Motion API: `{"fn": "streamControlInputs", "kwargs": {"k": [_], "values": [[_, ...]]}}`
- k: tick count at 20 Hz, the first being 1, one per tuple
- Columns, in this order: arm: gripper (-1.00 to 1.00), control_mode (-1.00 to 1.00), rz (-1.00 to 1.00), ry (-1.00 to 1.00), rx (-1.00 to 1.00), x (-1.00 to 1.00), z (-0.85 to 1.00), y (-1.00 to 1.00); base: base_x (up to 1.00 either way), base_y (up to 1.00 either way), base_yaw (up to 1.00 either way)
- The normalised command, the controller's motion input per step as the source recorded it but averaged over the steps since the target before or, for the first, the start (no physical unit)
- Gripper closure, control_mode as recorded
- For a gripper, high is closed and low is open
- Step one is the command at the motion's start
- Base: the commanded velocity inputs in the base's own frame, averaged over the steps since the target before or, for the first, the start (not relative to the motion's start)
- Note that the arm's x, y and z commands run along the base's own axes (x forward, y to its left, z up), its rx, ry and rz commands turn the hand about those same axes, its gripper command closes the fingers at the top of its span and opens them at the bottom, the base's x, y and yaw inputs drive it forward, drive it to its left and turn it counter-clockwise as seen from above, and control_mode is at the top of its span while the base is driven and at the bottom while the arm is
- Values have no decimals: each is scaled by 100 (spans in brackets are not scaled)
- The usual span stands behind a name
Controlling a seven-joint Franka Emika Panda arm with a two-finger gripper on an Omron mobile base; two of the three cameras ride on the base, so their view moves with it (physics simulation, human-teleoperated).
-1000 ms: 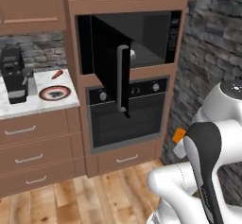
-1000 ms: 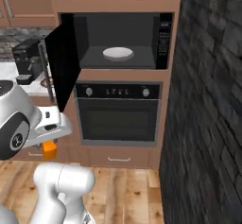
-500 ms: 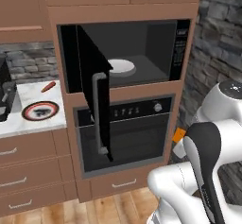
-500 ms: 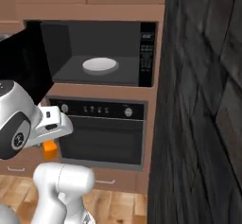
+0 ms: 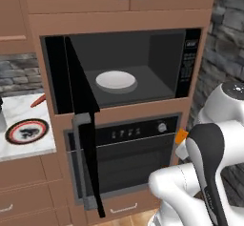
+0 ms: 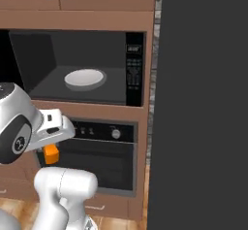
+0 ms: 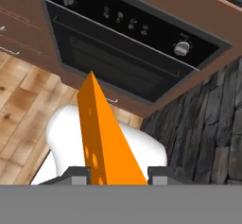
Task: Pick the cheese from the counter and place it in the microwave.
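Observation:
My gripper [image 7: 117, 173] is shut on the cheese [image 7: 101, 138], an orange wedge with small holes that sticks up between the two fingertips. From the base views the cheese [image 5: 181, 136] [image 6: 51, 154] hangs low beside my white arm, in front of the oven and below the microwave. The microwave [image 5: 157, 63] [image 6: 38, 59] stands open, its black door [image 5: 78, 120] swung out to the left. A white round plate [image 5: 116, 80] [image 6: 85, 77] lies in its dark cavity. The marble counter [image 5: 28, 148] shows at the far left.
A black oven [image 5: 128, 158] [image 6: 106, 161] [image 7: 118, 53] sits under the microwave. On the counter lie a patterned plate [image 5: 27, 130] and a red-orange stick [image 5: 38, 101]. A dark wall [image 6: 203, 103] closes off the right side. A stone wall [image 5: 224, 29] stands right of the cabinets.
The whole scene has shifted and grown: the base has driven up to the microwave, and the counter has slid off to the left. The cheese stays in the gripper.

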Motion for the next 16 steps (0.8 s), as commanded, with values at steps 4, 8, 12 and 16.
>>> {"fn": "streamControlInputs", "kwargs": {"k": [4, 8, 12, 16], "values": [[100, 100, 0, 0, 0, 0, 0, 0, 85, 0, 5], [100, 100, 0, 0, 0, 0, 0, 0, 51, 0, 5], [100, 100, 0, 0, 0, 0, 0, 0, 14, 0, 4], [100, 100, 0, 0, 0, 0, 0, 0, -15, 4, 4]]}}
